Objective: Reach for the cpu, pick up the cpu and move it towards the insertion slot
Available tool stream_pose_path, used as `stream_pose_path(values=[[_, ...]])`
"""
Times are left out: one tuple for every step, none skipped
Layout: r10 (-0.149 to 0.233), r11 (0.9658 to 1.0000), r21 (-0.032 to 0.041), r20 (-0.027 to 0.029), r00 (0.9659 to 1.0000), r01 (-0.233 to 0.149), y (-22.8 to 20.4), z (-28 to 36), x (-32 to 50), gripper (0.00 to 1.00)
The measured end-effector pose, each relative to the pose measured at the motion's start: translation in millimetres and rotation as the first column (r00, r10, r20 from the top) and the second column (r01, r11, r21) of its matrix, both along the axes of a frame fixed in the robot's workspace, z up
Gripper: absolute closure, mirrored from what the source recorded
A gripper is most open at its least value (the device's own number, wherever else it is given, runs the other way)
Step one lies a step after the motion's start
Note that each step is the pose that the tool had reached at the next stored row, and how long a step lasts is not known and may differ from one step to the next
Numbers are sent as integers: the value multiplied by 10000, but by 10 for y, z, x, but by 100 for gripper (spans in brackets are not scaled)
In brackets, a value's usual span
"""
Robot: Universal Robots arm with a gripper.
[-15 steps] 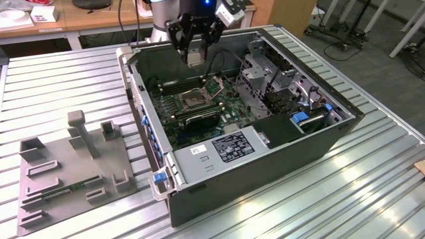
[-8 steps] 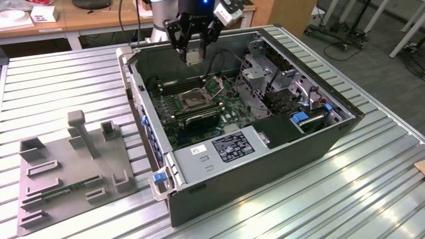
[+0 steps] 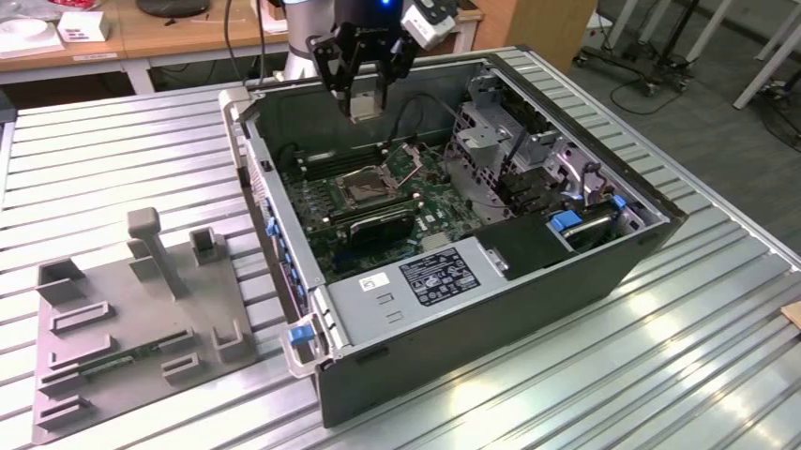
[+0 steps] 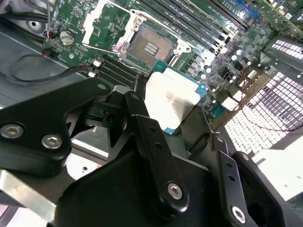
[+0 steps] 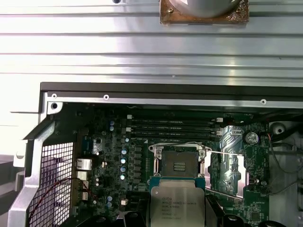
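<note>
My gripper (image 3: pixel 363 105) hangs above the open computer case, shut on the cpu (image 3: pixel 363 107), a small pale square chip. In the second wrist view the cpu (image 4: pixel 173 101) shows its silvery face and teal edge between my black fingers (image 4: pixel 142 127). The insertion slot (image 3: pixel 364 187), a shiny metal frame with a dark centre on the green board, lies below and a little ahead of the chip. In both wrist views the insertion slot (image 4: pixel 149 46) (image 5: pixel 179 165) stands open, its lid swung aside, and the cpu (image 5: pixel 177 203) hovers just beside it, apart from it.
The case walls (image 3: pixel 269 169) ring the board. A metal drive cage (image 3: pixel 501 141) and a grey power supply (image 3: pixel 426 281) crowd the exterior view's right and front. Long black memory slots (image 5: pixel 173 125) flank the socket. A grey tray (image 3: pixel 138 309) holding a green memory stick (image 3: pixel 126 359) sits on the exterior view's left.
</note>
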State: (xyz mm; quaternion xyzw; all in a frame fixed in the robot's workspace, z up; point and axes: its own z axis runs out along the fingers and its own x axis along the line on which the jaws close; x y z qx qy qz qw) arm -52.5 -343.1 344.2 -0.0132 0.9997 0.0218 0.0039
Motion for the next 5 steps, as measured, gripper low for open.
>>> stream_pose_path(values=[[2,10000,-1,0,10000,-2,1,0,0,46],[2,10000,-1,-1,10000,-2,4,0,0,46],[2,10000,-1,-1,10000,-2,6,0,0,46],[2,10000,-1,0,10000,-2,6,0,0,46],[2,10000,0,-1,10000,-2,7,0,0,46]])
